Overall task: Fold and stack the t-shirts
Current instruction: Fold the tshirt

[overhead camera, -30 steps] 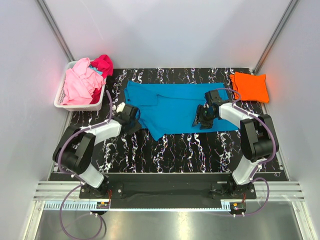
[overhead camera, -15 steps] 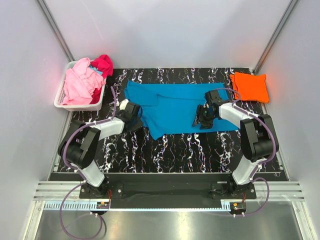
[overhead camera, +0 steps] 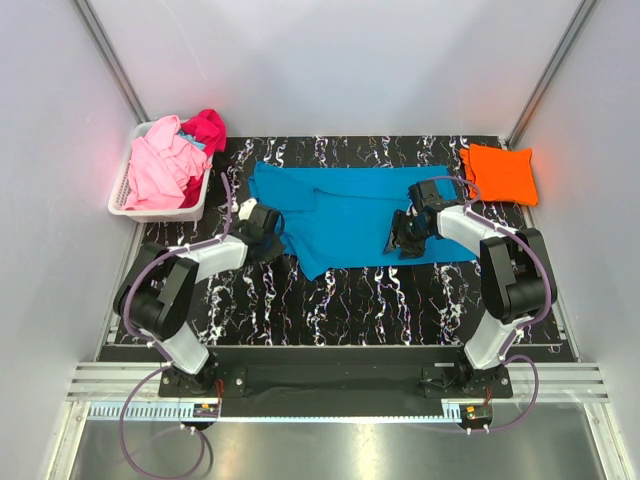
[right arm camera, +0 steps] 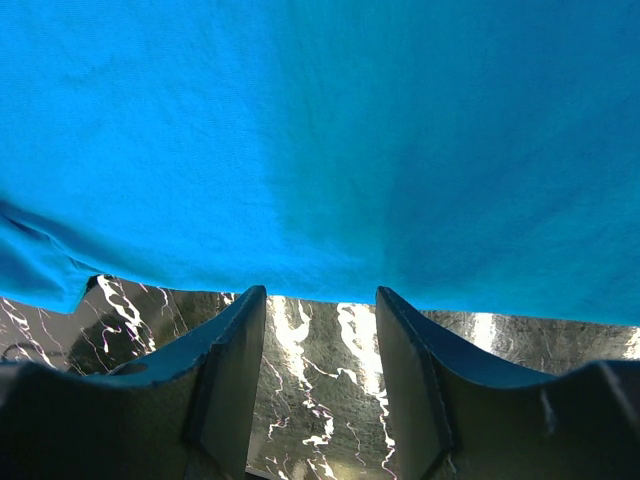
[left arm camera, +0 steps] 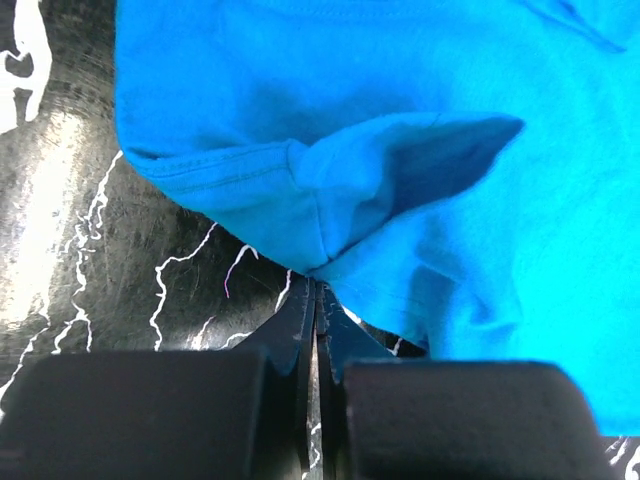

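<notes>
**Top external view.** A turquoise t-shirt [overhead camera: 350, 215] lies spread across the middle of the black, white-veined desk [overhead camera: 330, 300]. An orange t-shirt [overhead camera: 498, 172], folded into a squarish pad, lies at the far right corner, well apart from the turquoise one. At the far left stands a white slatted basket [overhead camera: 122, 200]. It holds a crumpled pink t-shirt [overhead camera: 160, 168] heaped above its rim, and a magenta t-shirt [overhead camera: 206, 128] bunched at its far end. The left pincer [overhead camera: 272, 228] sits at the left edge of the turquoise shirt. The right pincer [overhead camera: 400, 240] sits on the near right part of that shirt.

**Left wrist view.** The two fingers of the left pincer [left arm camera: 315, 300] are pressed flat together, with no gap between them. Their tips meet the lowest corner of a stitched hem of the turquoise shirt [left arm camera: 420, 120], where the cloth puckers into a small raised fold. Whether any cloth is caught between the tips cannot be told. Bare desk [left arm camera: 100, 250] shows to the left of the hem.

**Right wrist view.** The right pincer [right arm camera: 320, 295] stands with its fingers [right arm camera: 230, 370] well apart and nothing between them. The near edge of the turquoise shirt [right arm camera: 320, 130] runs just past the fingertips, and glossy desk [right arm camera: 310, 400] shows in the gap.
</notes>
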